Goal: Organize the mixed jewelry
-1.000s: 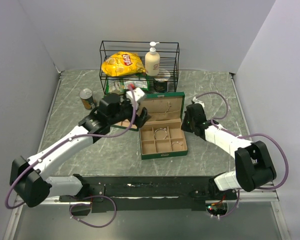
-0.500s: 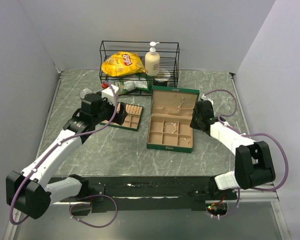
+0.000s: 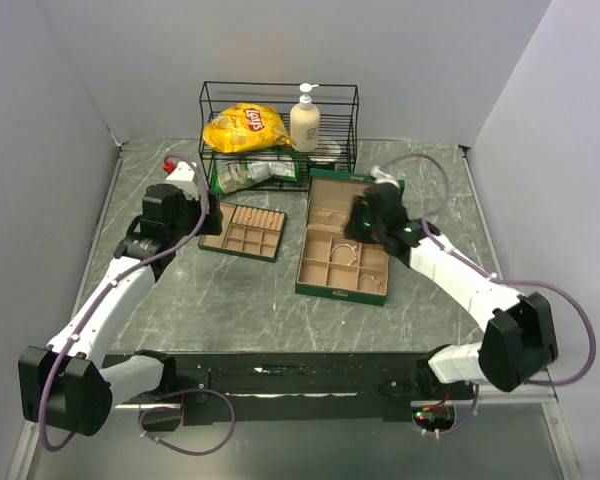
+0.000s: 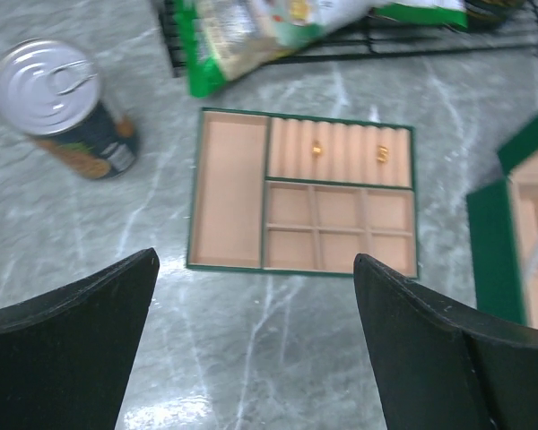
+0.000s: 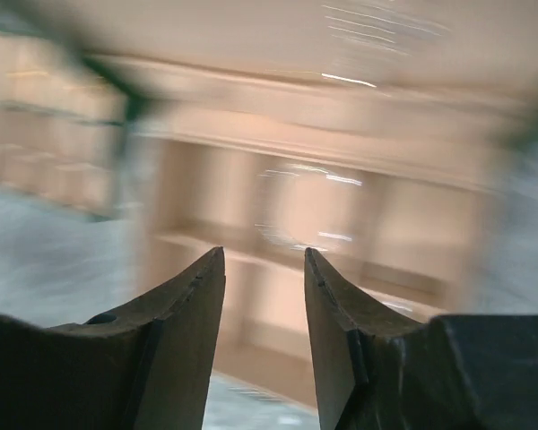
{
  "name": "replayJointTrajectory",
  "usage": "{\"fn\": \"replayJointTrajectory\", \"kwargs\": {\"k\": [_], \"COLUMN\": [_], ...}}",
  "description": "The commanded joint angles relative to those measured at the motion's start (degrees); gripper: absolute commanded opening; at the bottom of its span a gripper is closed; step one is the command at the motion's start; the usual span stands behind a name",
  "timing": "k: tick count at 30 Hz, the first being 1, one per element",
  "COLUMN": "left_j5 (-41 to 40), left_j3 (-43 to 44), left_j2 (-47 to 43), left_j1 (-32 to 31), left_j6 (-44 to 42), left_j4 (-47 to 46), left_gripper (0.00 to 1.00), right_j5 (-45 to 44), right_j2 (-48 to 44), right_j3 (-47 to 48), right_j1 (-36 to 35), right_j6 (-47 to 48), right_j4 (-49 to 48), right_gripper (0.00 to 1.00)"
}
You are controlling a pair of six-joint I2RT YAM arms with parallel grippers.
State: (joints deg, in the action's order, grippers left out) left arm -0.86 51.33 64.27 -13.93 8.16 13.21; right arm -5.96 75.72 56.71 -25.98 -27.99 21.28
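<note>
The mixed jewelry lies in two containers. Thin silver hoops (image 3: 346, 252) sit in compartments of the open green jewelry box (image 3: 310, 287). Two small gold bits (image 4: 316, 150) rest in the ridged section of the flat tan divider tray (image 4: 226, 184), which also shows in the top view (image 3: 227, 241). My left gripper (image 4: 255, 260) is open and empty above the bare table just short of the tray, at its left end (image 3: 202, 222). My right gripper (image 5: 264, 253) is open with nothing between its fingers, hovering over the box (image 3: 356, 224). A blurred hoop (image 5: 305, 202) lies ahead of it.
A tin can (image 4: 63, 107) stands left of the tray. Behind both containers is a black wire rack (image 3: 278, 100) with a yellow chips bag (image 3: 245, 125) and a soap bottle (image 3: 304, 118). A green snack bag (image 3: 250, 172) pokes out over the front edge of its lower shelf.
The left arm has pulled back to the left off the tray, its jaws wider. The right gripper has swung from the box's right side to above it and opened. The box shifted right.
</note>
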Motion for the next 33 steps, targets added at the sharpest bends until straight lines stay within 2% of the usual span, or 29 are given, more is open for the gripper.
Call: {"fn": "replayJointTrajectory", "kwargs": {"k": [1, 6, 11, 15, 24, 33], "left_j5": [-3.34, -7.48, -11.52, -11.09, -10.47, -9.68], "left_j3": [2.11, 1.67, 1.14, 1.23, 1.84, 2.19], "left_j2": [-0.11, -0.81, -2.22, -1.96, -0.99, -0.11], "left_j1": [1.54, 1.54, 1.54, 1.54, 1.54, 1.54], "left_j6": [3.00, 2.91, 3.09, 3.18, 3.26, 3.26], "left_j4": [-1.00, 0.41, -0.12, -0.12, 0.59, 0.94], "left_gripper": [0.96, 0.96, 0.96, 0.96, 0.96, 0.96], "right_j5": [-0.03, -2.73, -6.08, -9.51, -13.73, -16.19], "right_j2": [9.40, 22.33, 31.23, 37.72, 46.61, 49.96], "right_j3": [11.29, 20.79, 30.73, 36.61, 44.27, 46.82], "right_j1": [-8.73, -15.15, -19.45, -21.04, -21.22, -21.04], "right_j6": [-8.91, -12.70, -14.29, -16.13, -18.77, -19.47], "right_j4": [-1.58, -1.16, 1.22, 4.90, 11.85, 14.05], "right_gripper": [0.49, 0.48, 0.47, 0.46, 0.45, 0.43]}}
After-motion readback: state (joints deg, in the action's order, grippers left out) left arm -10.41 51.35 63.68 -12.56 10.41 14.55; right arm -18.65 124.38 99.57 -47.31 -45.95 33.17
